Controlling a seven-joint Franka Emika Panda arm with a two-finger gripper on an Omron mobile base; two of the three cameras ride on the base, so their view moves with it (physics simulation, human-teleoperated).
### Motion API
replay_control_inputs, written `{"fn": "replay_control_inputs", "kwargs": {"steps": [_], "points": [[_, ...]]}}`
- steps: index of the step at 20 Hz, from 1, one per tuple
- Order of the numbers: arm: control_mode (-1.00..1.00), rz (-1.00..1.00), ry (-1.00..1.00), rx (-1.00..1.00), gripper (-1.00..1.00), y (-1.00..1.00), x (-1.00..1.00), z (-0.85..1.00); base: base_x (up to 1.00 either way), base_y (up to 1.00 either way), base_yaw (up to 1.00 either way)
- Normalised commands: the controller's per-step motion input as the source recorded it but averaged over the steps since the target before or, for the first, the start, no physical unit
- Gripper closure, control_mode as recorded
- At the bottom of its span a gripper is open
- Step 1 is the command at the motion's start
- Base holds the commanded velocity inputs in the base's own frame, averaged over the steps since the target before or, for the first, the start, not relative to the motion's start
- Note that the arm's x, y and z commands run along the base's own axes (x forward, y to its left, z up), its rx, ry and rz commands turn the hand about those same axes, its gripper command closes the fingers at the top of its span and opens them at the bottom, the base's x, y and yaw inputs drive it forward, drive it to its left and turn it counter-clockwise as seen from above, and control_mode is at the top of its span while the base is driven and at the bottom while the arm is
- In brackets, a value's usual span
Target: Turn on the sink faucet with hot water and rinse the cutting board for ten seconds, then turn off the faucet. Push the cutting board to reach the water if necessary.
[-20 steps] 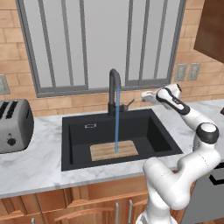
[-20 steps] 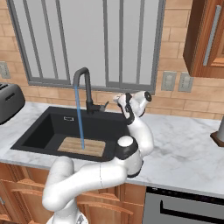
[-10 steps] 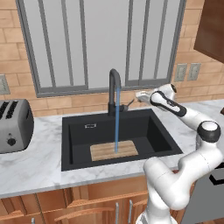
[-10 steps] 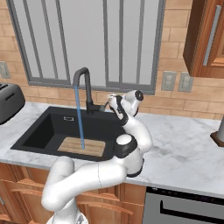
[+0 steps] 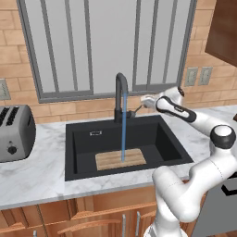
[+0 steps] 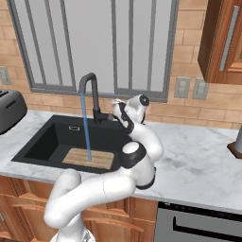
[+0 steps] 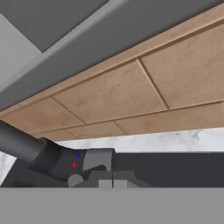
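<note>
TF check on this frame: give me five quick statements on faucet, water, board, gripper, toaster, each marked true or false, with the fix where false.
1. The water is running from the sink faucet. True.
2. The cutting board lies on the counter beside the sink. False: it lies flat inside the basin.
3. The stream lands on the cutting board. True.
4. The gripper hangs over the toaster. False: it is at the faucet's side lever, right of the spout.
5. The toaster stands right of the sink in the left base view. False: it stands to the left.
</note>
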Motion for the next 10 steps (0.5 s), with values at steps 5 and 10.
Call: {"fn": "replay_control_inputs", "kwargs": {"steps": [5, 10], "points": [[-1.00, 0.00, 0.17, 0.00, 1.00, 0.00, 0.00, 0.18, 0.00, 0.00, 0.00], [-1.00, 0.00, 0.05, 0.00, 1.00, 0.00, 0.00, 0.00, 0.00, 0.00, 0.00]]}}
